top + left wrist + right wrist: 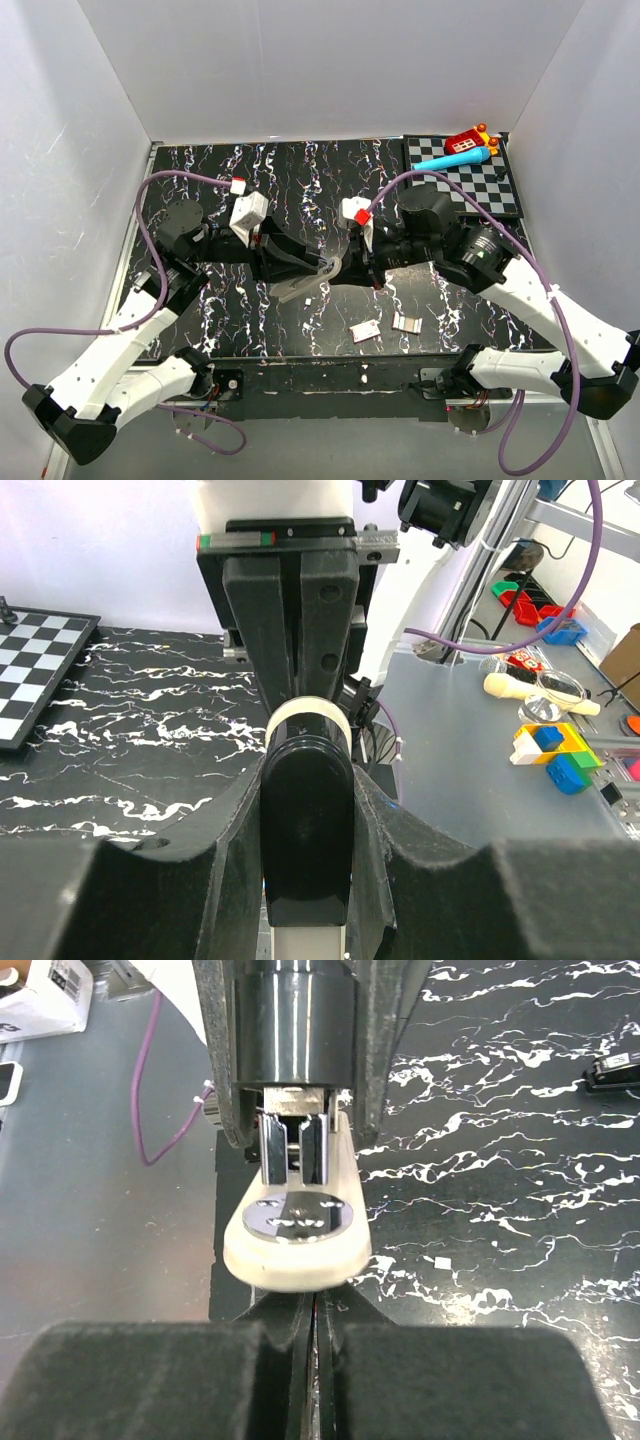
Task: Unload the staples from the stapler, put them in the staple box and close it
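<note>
Stapler (306,825) sides hidden by left tool (296,270)

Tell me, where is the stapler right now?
The stapler is near the centre of the top view, gripped by the left gripper, with the shut right gripper just to its right.

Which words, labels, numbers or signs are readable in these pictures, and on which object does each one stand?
No text can be read with certainty.
white box on the grey surface: black print, too small to read.
small red-and-white flat box on the table: print too small to read.
stapler, its round metal plate: stamped marks, too blurred to read.
</note>
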`<act>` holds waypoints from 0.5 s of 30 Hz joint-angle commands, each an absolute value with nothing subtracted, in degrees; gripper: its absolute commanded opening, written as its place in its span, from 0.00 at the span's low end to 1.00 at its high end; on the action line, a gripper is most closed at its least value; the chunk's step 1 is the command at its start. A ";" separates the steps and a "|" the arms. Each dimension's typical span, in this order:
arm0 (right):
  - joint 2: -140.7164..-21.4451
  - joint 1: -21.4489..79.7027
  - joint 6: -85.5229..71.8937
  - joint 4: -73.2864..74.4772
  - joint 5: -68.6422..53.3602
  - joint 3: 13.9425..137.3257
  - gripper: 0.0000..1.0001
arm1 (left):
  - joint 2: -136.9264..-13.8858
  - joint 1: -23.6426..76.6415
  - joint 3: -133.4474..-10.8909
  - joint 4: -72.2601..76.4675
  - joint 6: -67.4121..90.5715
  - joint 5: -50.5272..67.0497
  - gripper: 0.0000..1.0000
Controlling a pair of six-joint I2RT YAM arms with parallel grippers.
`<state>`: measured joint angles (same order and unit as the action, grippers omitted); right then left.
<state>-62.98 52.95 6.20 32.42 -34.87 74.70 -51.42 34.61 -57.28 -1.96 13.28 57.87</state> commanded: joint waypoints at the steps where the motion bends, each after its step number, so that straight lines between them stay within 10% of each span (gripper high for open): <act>1: -64.24 52.82 5.10 28.92 -39.02 77.69 0.01 | -51.50 34.54 -59.77 2.99 14.41 58.89 0.00; 15: -72.76 53.09 4.04 26.98 -44.38 88.32 0.01 | -56.69 35.86 -57.48 4.22 14.68 62.13 0.00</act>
<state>-69.52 52.21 3.99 32.86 -40.88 81.73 -54.61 34.46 -57.28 2.98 14.59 59.72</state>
